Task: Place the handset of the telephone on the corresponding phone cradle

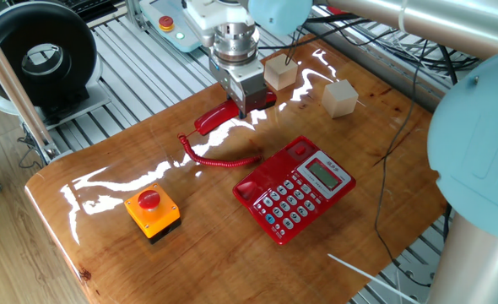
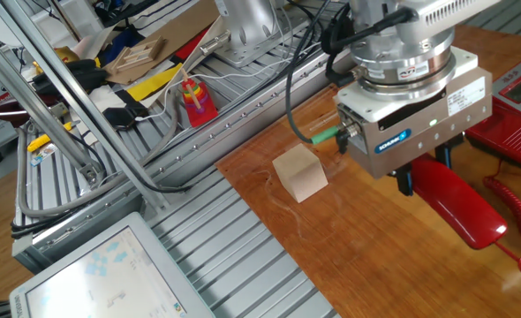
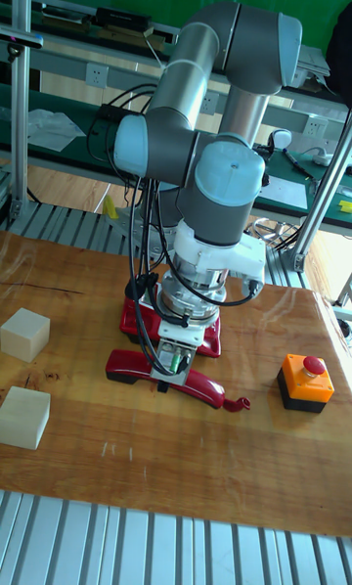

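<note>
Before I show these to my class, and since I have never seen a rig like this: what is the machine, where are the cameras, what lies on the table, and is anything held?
It is one jointed robot arm with a two-finger pincer at its tip. Two cameras look down at the wooden table from different sides, one of them very close to the pincer; a third, taller picture faces the arm from the table's edge. On the table are a red telephone with keypad and display, an orange box with a red button, and two pale wooden cubes. The pincer is closed on the red handset, whose coiled cord trails across the table. The handset is away from the phone, so its cradle is unoccupied. Whether the handset touches the table I cannot tell.
</note>
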`<state>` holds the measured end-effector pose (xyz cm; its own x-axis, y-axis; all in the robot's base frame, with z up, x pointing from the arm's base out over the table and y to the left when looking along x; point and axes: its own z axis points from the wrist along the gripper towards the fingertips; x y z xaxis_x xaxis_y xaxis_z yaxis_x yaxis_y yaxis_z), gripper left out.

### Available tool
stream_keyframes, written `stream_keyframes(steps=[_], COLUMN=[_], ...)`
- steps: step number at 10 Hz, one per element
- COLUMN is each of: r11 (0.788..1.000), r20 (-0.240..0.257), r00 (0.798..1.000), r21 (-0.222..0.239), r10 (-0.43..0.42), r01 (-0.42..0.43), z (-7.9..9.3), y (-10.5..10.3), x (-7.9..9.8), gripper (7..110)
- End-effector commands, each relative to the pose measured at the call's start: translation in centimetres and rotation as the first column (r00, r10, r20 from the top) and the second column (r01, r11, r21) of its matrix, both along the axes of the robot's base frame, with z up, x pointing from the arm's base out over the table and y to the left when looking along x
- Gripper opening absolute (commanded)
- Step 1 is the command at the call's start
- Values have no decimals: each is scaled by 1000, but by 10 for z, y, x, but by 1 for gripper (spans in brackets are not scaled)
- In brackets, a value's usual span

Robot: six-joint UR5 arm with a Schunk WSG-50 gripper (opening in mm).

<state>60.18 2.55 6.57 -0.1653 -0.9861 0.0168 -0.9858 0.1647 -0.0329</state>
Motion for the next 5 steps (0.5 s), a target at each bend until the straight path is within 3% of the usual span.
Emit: stream_keyframes(steps=[1, 5], r11=[1000, 999], r20=[-8, -37], r00=[1000, 999], r21=[28, 43], r10=[-13, -9], r01=[13, 10], z=[1, 1], y=[6, 10], x=[-2, -10], gripper=[7, 7])
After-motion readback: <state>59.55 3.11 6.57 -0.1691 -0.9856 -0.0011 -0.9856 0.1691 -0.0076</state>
